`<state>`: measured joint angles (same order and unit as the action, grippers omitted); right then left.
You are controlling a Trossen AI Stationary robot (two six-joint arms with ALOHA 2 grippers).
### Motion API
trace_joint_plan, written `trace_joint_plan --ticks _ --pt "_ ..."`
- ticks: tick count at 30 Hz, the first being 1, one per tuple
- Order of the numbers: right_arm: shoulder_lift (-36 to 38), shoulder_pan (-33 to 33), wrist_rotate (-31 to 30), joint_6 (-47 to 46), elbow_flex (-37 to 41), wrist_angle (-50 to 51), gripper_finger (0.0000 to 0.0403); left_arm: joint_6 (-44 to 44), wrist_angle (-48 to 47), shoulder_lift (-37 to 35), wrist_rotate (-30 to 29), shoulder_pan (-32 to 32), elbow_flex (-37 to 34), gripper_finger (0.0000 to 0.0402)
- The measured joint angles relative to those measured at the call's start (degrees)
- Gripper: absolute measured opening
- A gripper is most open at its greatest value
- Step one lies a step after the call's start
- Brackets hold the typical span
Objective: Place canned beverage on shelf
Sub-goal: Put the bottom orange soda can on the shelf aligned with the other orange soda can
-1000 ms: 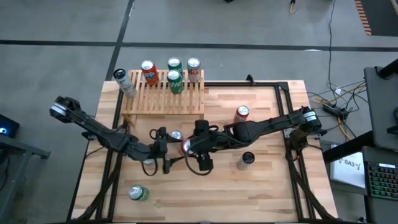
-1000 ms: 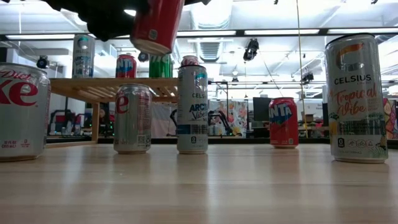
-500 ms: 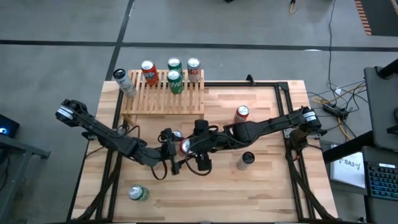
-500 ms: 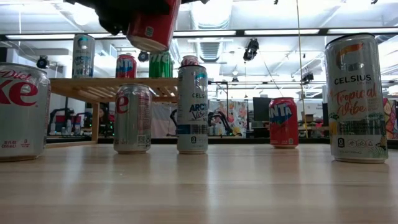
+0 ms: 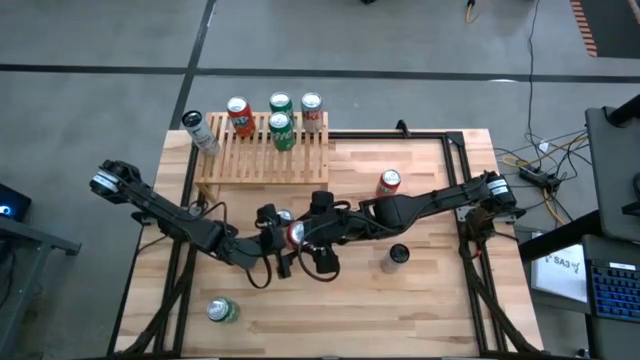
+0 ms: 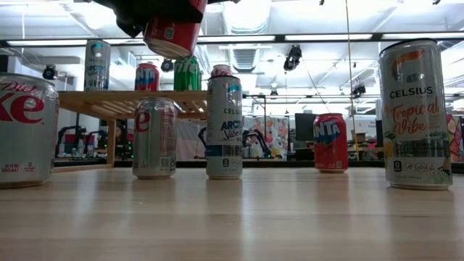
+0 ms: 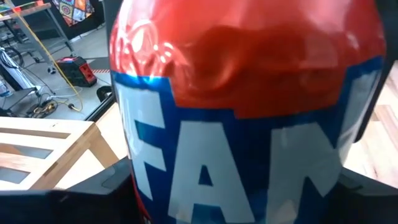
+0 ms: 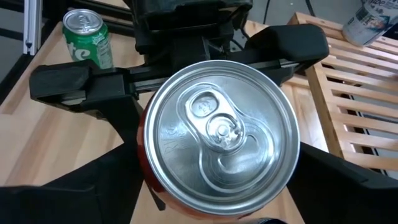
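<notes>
**Q:** Count, please.

**A:** One shelf point(image 5: 250, 160), the slatted wooden rack at the far edge of the table point(image 5: 430, 300). Five cans stand on it:
- a silver can point(image 5: 200, 132) at its left end
- an orange-red can point(image 5: 240, 115)
- two green cans point(image 5: 281, 103) point(image 5: 282, 131)
- a red-and-white can point(image 5: 311, 112) at the right of the group

In the level view, five more stand on the tabletop in front of the shelf:
- two Diet Coke cans point(image 6: 25, 130) point(image 6: 154, 138)
- a Celsius Arctic Vibe point(image 6: 224, 127)
- a red Fanta point(image 6: 330, 142)
- a Celsius Tropical Vibe point(image 6: 415, 114)

From above, a green can point(image 5: 221, 310) also stands well apart from the shelf, toward the table's opposite edge. One more can is aloft, and two claws are at work, both mine.

**Q:** Where is the airborne can?

**A:** It is a red Fanta can point(image 5: 295, 235) with white lettering on a blue band. It is lifted clear of the table, near the shelf and in front of its right half, not over the slats. The level view shows it slightly tilted, with its base above the top of the Arctic Vibe.

**Q:** And relative to your claws?

**A:** It sits in both at once. My left claw point(image 5: 281, 243) comes at it from the side, and the can's wall fills that wrist view. My right claw point(image 5: 304, 233) comes from the other side, and that wrist view looks down on the can's lid.

**Q:** Which claw has the clamp?

**A:** I cannot tell. The can is up, so something is holding it. Whether either claw is pressed on the can or standing just off it is not visible.
</notes>
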<state>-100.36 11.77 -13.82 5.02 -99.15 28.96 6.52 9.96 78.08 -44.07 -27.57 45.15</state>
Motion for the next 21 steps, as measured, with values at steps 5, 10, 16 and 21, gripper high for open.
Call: trace_joint_plan --ticks 5,10,16,21 --pt "0.9 0.0 -0.1 0.6 0.0 0.4 0.0326 -0.7 0.0 -0.3 -0.3 0.3 -0.1 0.0276" --pt "2.5 -0.1 -0.5 0.6 0.0 0.8 0.0328 -2.6 -0.3 -1.0 -1.8 0.4 -0.1 0.0276" --pt "4.9 -0.2 -2.6 0.9 -0.1 0.5 0.0328 -3.9 -2.2 -4.1 -2.3 0.7 -0.3 0.0276" --pt "6.8 -0.3 -4.9 1.8 -0.1 0.5 0.0329 -4.5 -5.1 -7.9 -2.9 1.0 -0.4 0.0276"
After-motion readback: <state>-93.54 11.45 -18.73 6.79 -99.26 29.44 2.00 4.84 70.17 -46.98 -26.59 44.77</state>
